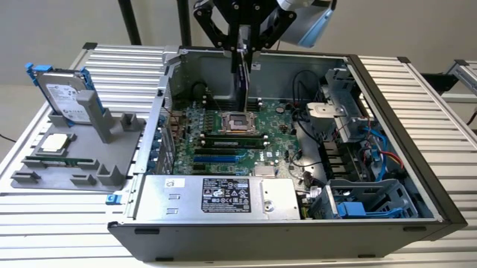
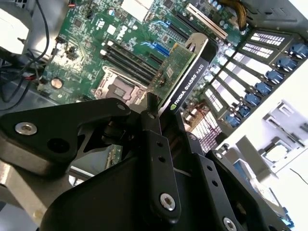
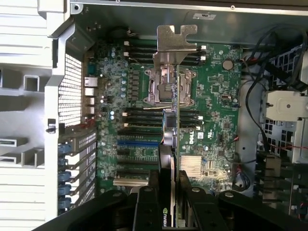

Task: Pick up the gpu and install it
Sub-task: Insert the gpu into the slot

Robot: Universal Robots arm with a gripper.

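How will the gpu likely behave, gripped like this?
Likely stiff: the gpu hangs straight from the gripper, no sag. Probably fragile, with bare board components exposed. Gripped at one edge, it may pivot if nudged.

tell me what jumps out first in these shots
The gripper holds the gpu on edge above the motherboard inside the open case. On the exterior view's left, a hard drive with blue rails stands upright in a grey holder beside the case.
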